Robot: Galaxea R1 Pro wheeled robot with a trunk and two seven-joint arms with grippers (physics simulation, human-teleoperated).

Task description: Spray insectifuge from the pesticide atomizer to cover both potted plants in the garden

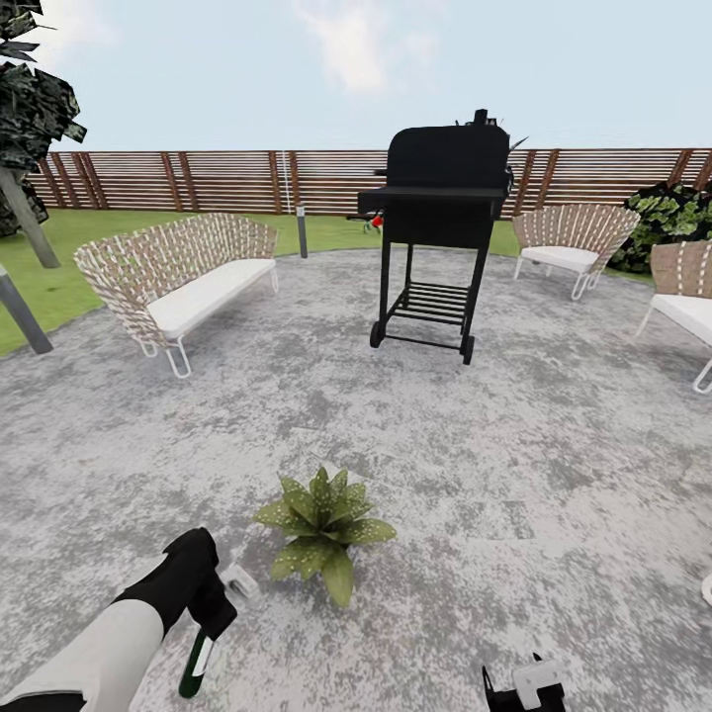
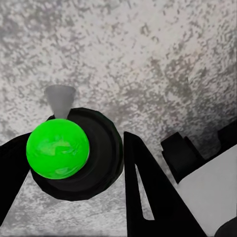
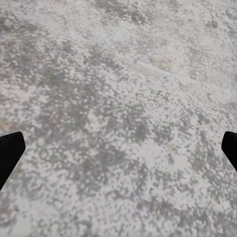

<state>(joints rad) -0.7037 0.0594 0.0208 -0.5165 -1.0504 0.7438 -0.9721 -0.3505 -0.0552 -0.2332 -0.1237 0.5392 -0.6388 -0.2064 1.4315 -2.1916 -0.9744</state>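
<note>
- Grey mottled patio stone (image 1: 554, 475) was seen all around, with green lawn (image 1: 69, 267) and a brown slatted fence (image 1: 198, 178) behind it.
- On the patio a black grill (image 1: 440, 222) on wheels was seen, with a woven sofa (image 1: 183, 277) to one side and woven chairs (image 1: 569, 242) to the other.
- One potted plant (image 1: 324, 529) with pointed speckled leaves was seen on the stone, just in front of the robot. Its pot was hidden under the leaves.
- The pesticide atomizer (image 1: 198, 665) was held in the left pincer (image 1: 210, 608), near the plant. Its dark green body was hung down and its head (image 1: 238, 581) was bright green with a small grey nozzle.
- In the left wrist view the bottle's round green end (image 2: 58, 147) was seen clamped between the black fingers (image 2: 143, 192).
- The right pincer (image 3: 118, 148) was seen with its fingertips far apart and nothing between them, only patio stone under it. It was also seen low in the head view.
- The bottle was judged to be light, stiff and a bit slippery, because it looked like smooth plastic.
- It was judged best to be gripped round the slim body, just under the head, so that the trigger was left free.
- A second potted plant was not seen.
</note>
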